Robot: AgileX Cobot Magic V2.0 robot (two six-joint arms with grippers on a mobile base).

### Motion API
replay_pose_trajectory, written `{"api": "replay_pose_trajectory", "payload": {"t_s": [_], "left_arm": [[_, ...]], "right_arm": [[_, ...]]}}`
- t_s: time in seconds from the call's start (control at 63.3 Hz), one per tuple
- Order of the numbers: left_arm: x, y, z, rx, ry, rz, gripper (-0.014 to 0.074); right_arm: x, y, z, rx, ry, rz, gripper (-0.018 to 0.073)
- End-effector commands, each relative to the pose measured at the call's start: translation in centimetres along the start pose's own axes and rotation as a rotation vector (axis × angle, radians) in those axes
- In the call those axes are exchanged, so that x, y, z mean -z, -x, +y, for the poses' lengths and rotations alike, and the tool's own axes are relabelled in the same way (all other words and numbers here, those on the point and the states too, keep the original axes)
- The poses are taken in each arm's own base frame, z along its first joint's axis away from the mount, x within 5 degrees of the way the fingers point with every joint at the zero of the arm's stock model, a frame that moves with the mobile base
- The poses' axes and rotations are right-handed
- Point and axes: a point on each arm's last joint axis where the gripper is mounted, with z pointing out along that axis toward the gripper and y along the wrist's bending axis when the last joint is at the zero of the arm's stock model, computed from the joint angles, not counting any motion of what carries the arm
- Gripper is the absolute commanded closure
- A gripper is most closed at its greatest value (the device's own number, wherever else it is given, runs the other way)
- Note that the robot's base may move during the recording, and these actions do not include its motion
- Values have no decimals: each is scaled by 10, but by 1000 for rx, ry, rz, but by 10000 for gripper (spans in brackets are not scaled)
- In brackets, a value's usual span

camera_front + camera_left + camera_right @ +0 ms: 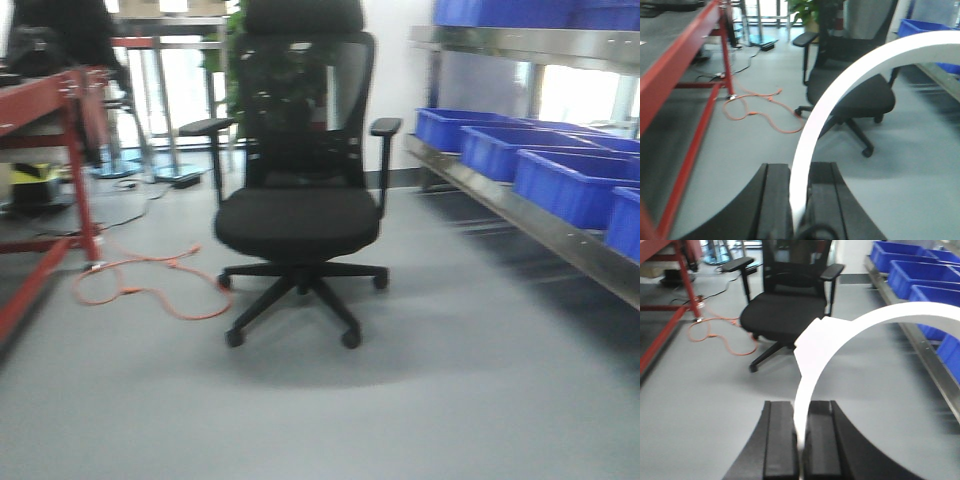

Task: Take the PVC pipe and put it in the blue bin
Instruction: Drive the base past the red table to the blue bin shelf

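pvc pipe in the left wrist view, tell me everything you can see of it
No PVC pipe is seen; the smooth white curved strip is a cable close to the lens, with no marks or holes showing. Its lower end passes in front of the two black fingers of the left end effector, which do not hold it. From there it rises and arcs to the right, leaving the frame at the right edge, so its far end is unseen. Nothing is seen touching it.

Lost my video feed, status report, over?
Left gripper shut and empty. Right gripper shut and empty. Blue bins on shelf to the right; office chair stands ahead.
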Motion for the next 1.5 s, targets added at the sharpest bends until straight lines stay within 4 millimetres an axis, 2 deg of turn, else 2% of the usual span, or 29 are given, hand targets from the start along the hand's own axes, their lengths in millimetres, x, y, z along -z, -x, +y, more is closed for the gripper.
{"api": "replay_pose_trajectory", "payload": {"t_s": [0.0,1.485], "left_arm": [[1,3,-1,4,-7,-35,707],[1,3,-1,4,-7,-35,707]], "right_arm": [[1,1,-1,13,-8,-21,728],[1,1,-1,13,-8,-21,728]]}}
